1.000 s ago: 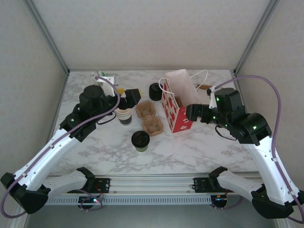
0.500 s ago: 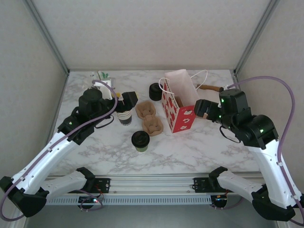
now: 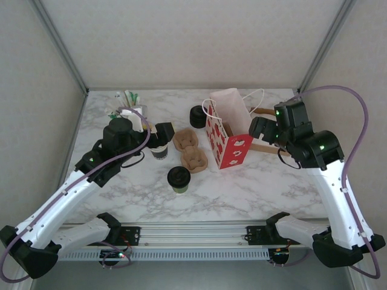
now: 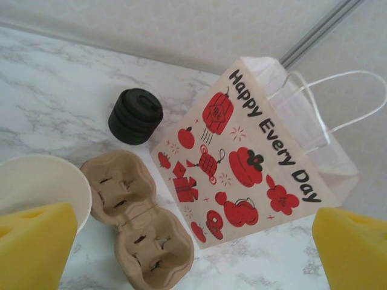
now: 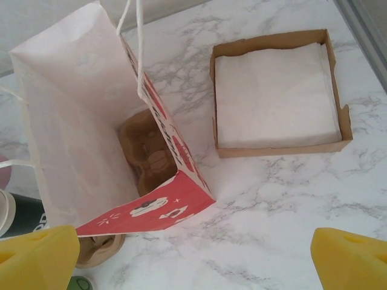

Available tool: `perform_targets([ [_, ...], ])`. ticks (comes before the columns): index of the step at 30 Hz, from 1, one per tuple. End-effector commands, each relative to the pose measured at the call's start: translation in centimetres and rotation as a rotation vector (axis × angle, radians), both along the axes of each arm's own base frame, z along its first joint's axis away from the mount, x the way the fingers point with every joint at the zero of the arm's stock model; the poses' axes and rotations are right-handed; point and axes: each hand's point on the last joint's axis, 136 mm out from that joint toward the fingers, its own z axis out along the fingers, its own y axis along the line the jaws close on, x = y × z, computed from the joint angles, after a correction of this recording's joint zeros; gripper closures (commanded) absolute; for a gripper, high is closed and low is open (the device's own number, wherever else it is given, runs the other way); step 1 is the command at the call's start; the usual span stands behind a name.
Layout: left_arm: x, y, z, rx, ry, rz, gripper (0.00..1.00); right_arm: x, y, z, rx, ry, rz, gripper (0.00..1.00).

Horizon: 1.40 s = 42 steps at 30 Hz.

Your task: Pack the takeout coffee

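The takeout coffee (image 3: 179, 179), a small cup with its black lid on, stands alone on the marble near the front middle. My left gripper (image 3: 164, 130) hangs open over the stack of nested cups (image 3: 159, 151), whose white rim (image 4: 42, 187) sits beside my left fingertip (image 4: 30, 244). My right gripper (image 3: 260, 130) is open just right of the red-and-white paper bag (image 3: 228, 142). Looking down into the open bag (image 5: 72, 121), I see a brown carrier (image 5: 145, 151) lying on its bottom. Neither gripper (image 4: 193, 260) (image 5: 193, 260) has anything between its fingers.
A brown two-cup carrier (image 3: 190, 151) (image 4: 139, 223) lies between the cup stack and the bag (image 4: 248, 163). A black stack of lids (image 3: 197, 116) (image 4: 135, 116) stands behind it. A cardboard box of napkins (image 5: 278, 96) sits right of the bag. Packets stand at the back left (image 3: 128, 99).
My right gripper has drawn back and to the right, away from the bag's side. The left gripper has slid slightly left and nearer over the cup stack. Both stay open.
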Motion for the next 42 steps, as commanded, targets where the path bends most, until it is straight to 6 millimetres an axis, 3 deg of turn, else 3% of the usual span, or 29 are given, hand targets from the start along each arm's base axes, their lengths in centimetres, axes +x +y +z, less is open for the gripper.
perform_targets([
  [1,0.1,0.4,-1.7,0.022,0.033,0.012,0.00,-0.4,1.6,0.4,0.013,-0.037,0.144,0.01],
  [3,0.0,0.2,-2.7,0.019,0.054,0.007,0.00,-0.8,2.0,0.5,0.028,-0.052,0.179,0.01],
  [8,-0.1,-0.8,-4.2,-0.018,0.093,-0.034,0.00,-0.7,-0.9,-1.2,-0.039,0.001,0.057,0.01],
  [13,0.6,-1.2,-4.3,0.007,0.092,-0.038,0.00,0.3,-3.2,-3.6,-0.039,0.083,-0.056,0.02],
  [20,1.0,-0.4,-4.3,-0.004,0.067,0.015,0.00,0.9,-2.2,-5.0,0.015,0.096,-0.013,0.04],
  [24,1.1,0.1,-4.1,-0.013,0.050,0.045,0.00,0.8,-1.1,-5.6,0.052,0.100,0.039,0.06],
  [30,1.3,0.5,-4.4,-0.006,0.051,0.063,0.00,-0.2,1.5,-4.8,0.136,0.078,0.194,0.11],
  [35,1.2,1.0,-4.6,0.000,0.072,0.068,0.01,-1.6,5.1,-4.4,0.192,0.079,0.349,0.16],
  [42,0.9,2.8,-6.0,-0.014,0.136,0.081,0.00,-3.1,9.6,-4.3,0.075,0.109,0.509,0.16],
])
